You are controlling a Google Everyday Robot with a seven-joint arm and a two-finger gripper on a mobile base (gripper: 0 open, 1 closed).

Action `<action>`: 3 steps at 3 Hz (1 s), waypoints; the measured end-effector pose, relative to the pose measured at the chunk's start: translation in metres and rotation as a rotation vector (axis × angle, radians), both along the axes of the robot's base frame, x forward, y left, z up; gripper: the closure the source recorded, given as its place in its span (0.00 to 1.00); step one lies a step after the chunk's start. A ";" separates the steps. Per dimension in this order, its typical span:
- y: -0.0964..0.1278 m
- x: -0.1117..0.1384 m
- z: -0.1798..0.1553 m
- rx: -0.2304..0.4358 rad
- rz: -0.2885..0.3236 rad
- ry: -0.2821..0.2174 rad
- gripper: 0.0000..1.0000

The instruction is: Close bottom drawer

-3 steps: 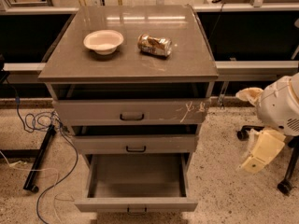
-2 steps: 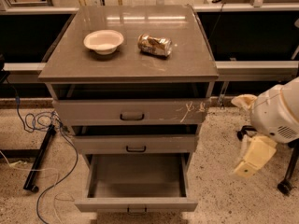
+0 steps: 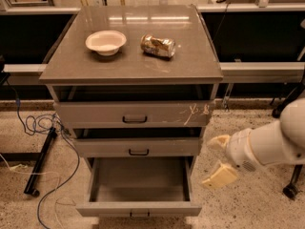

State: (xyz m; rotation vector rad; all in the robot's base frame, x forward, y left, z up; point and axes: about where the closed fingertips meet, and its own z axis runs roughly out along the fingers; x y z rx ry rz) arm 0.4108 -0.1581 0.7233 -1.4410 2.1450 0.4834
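The bottom drawer is the lowest of three grey drawers in the cabinet and stands pulled far out, its deep box empty, its small dark handle at the lower edge of the view. My gripper is at the end of the white arm, right of the cabinet, level with the open drawer's right side and apart from it. Its two cream fingers are spread apart and hold nothing.
The middle drawer and the scratched top drawer are closed. A white bowl and a crushed can lie on the cabinet top. Cables and a black stand leg lie on the floor at left.
My arm and gripper have moved left and down, closer to the right side of the cabinet. The drawers have not moved.
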 end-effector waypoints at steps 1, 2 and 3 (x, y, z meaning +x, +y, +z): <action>-0.001 0.004 -0.048 0.017 -0.041 0.000 0.50; -0.008 0.002 -0.097 0.002 -0.083 0.045 0.73; -0.008 0.003 -0.099 0.002 -0.087 0.043 0.97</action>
